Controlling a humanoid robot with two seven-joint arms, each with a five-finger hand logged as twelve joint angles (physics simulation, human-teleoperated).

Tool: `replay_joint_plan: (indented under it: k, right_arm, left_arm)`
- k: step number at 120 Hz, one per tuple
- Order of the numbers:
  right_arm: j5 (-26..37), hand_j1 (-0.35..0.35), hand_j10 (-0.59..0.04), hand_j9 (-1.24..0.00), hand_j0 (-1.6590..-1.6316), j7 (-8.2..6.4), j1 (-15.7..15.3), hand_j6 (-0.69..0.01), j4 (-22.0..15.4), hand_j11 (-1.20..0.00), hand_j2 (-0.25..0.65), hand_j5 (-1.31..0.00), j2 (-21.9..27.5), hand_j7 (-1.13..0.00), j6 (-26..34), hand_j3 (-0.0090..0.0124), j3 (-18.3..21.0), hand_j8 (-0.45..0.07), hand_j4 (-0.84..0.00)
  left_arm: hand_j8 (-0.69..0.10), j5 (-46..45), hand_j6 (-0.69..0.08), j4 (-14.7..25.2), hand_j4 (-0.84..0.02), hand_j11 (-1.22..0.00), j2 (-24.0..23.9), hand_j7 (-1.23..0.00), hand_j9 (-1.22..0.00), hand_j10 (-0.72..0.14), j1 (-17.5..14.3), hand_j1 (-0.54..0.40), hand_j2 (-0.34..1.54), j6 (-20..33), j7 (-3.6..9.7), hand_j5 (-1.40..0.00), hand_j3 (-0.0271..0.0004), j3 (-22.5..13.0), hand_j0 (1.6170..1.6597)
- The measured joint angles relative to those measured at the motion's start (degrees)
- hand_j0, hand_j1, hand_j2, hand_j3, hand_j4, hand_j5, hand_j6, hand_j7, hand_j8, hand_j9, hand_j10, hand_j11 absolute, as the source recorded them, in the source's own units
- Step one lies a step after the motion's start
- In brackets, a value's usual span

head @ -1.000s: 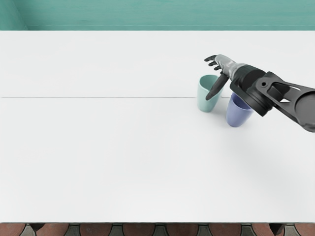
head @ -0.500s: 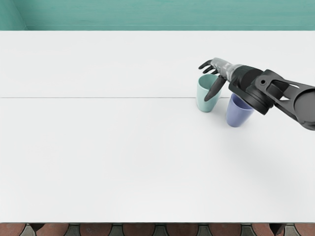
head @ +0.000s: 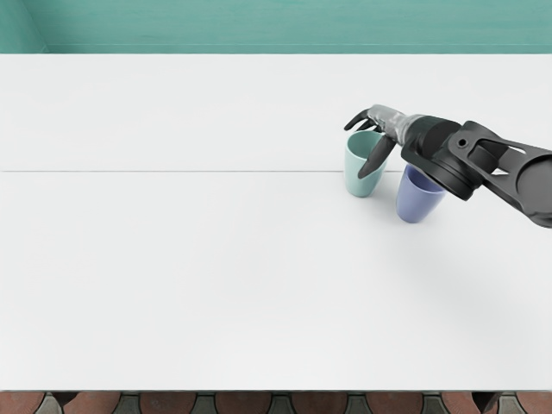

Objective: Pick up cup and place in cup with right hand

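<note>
Head view: right hand [head: 385,125] at teal cup [head: 355,176], fingers [head: 356,119] loosely bent and spread from thumb [head: 376,158], fingers by far rim, thumb across near side, contact can't tell. Teal cup upright on white table [head: 190,259], purple cup [head: 416,202] upright just beside it, partly behind forearm.

Upright teal cup [head: 359,170] occupies the space immediately at the near side of the right hand [head: 386,122], partly overlapped by it in view; whether they touch cannot be determined. Upright blue-violet cup [head: 416,200] stands beyond the teal cup's right side, nearer the picture's bottom edge than the hand and partly beneath the forearm in view, leaving a narrow gap between cups. Broad passage over the white tabletop [head: 172,259] extends to the hand's left and, past both cups, along its near side.
</note>
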State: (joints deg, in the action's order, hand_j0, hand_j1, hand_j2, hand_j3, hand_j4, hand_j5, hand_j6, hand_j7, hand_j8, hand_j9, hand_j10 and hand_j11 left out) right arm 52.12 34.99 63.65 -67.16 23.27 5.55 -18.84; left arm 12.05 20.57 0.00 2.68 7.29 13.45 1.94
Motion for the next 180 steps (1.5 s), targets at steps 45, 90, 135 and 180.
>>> replay_joint_plan:
  k: [45, 90, 135, 180]
  right_arm:
    - [-3.04, 0.049, -0.355, -0.53, -1.6558, 0.01, 2.92, -0.353, -0.33, -0.52, -0.062, -0.52, 0.67, -0.52, -4.87, 0.0005, -1.24, -0.312, -0.39]
    - [-8.93, 0.053, -0.343, -0.52, -1.6557, 0.01, 10.86, -0.35, -1.42, -0.52, -0.064, -0.53, 5.92, -0.52, -14.59, -0.0006, -1.43, -0.306, -0.395]
    - [-15.4, 0.056, -0.341, -0.53, -1.6559, 0.01, 14.6, -0.354, -5.74, -0.53, -0.056, -0.53, 16.4, -0.52, -24.35, 0.0003, -1.74, -0.304, -0.393]
    - [-17.89, 0.09, -0.318, -0.53, -1.6567, 0.01, 15.61, -0.334, -12.76, -0.53, -0.022, -0.53, 24.51, -0.52, -25.23, 0.0005, -1.76, -0.278, -0.394]
  left_arm:
    - [0.0, 0.0, 0.0, 0.0, 0.0, 0.0, 0.0, 0.0, 0.0, 0.0, 0.03, 0.349, 0.0, 0.01, 0.0, 0.0, 0.0, 0.0, 1.6581]
    - [0.0, -0.01, 0.0, 0.0, 0.0, 0.0, 0.0, 0.0, 0.0, 0.0, -0.04, 0.349, 0.0, 0.01, 0.0, 0.0, 0.0, -0.01, 1.6581]
    - [0.0, 0.0, 0.0, 0.0, 0.0, 0.0, 0.0, 0.0, 0.0, 0.0, 0.03, 0.349, 0.0, 0.0, 0.0, 0.0, 0.0, -0.01, 1.6581]
    - [0.0, 0.0, 0.0, 0.0, 0.0, 0.0, 0.0, 0.0, 0.0, 0.0, 0.02, 0.349, 0.0, 0.0, 0.0, 0.0, 0.0, -0.01, 1.6581]
